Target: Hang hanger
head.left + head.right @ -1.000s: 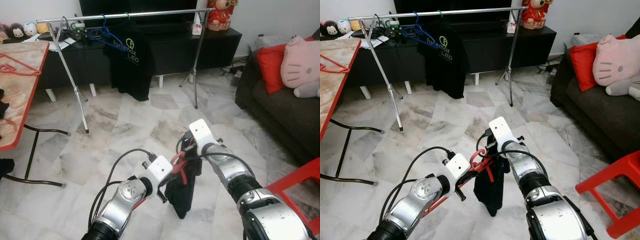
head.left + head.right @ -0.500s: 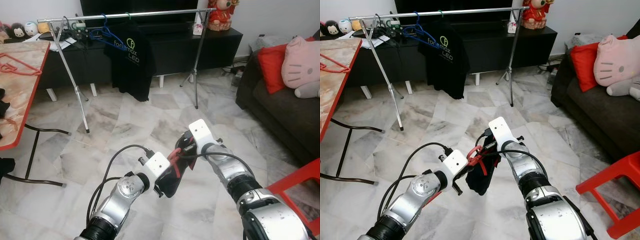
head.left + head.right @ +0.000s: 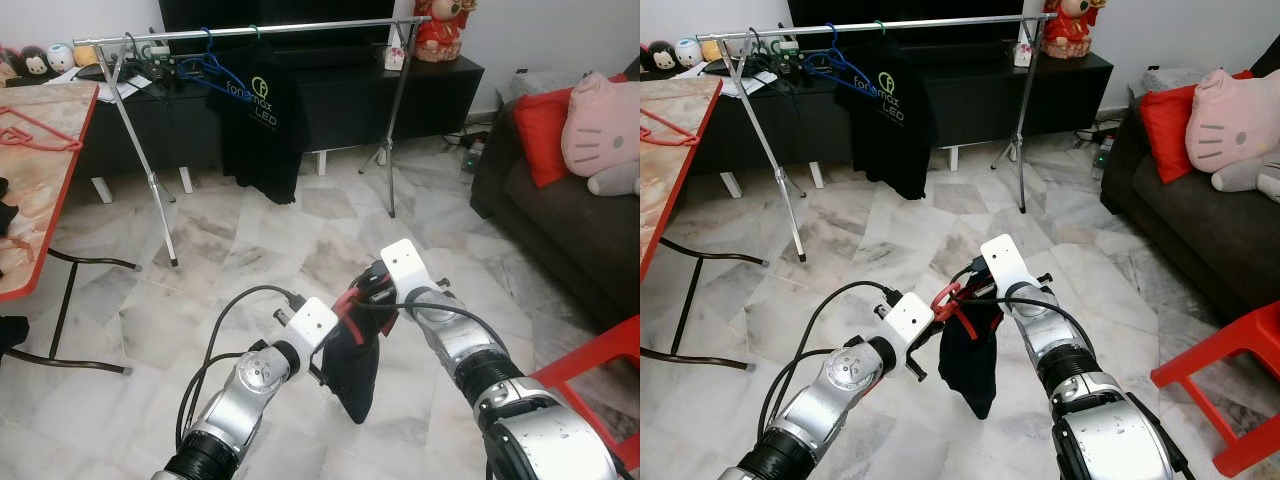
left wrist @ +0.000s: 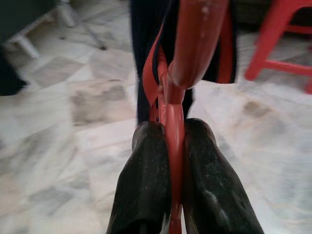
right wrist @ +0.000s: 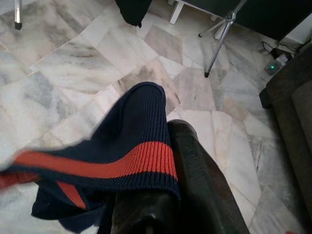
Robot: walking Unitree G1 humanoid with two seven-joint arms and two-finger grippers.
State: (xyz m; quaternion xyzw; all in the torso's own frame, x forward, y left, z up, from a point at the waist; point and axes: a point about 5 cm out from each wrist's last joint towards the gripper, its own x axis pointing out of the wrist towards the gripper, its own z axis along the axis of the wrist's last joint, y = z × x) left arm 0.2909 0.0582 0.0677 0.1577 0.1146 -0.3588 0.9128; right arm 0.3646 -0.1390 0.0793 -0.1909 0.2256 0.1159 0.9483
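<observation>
Your left gripper (image 4: 168, 161) is clenched on the red hanger (image 4: 175, 117): in the left wrist view both black fingers (image 4: 141, 185) press against the thin red rod running between them. Your right gripper (image 5: 168, 195) has the dark garment (image 3: 970, 360) draped over its fingers, the knit band with a red stripe lying across them; you cannot tell from these pictures whether those fingers are closed on the cloth or merely under it.

The hanger and garment sit between your two grippers, held out in front of you above the floor (image 3: 250, 250), with the garment hanging down in a dark point. The garment looks navy to black with red trim.

Beneath you is pale marble tile with grey veining. Well ahead stands a metal clothes rail (image 3: 290, 30) on splayed legs. A black T-shirt (image 3: 255, 125) with a printed logo hangs from it, and a blue hanger (image 3: 205, 65) hangs just beside the shirt. Behind the rail runs a low black cabinet (image 3: 430, 95) against the wall, with a red figurine (image 3: 440, 25) on top.

To your left is a desk (image 3: 40, 190) with a marbled top and red edge, and another red hanger (image 3: 35, 135) lies on it. To your right is a dark sofa (image 3: 560, 220) carrying a red cushion (image 3: 545, 125) and a pink plush (image 3: 605, 130). A red plastic stool (image 3: 600, 370) stands near your right arm.
</observation>
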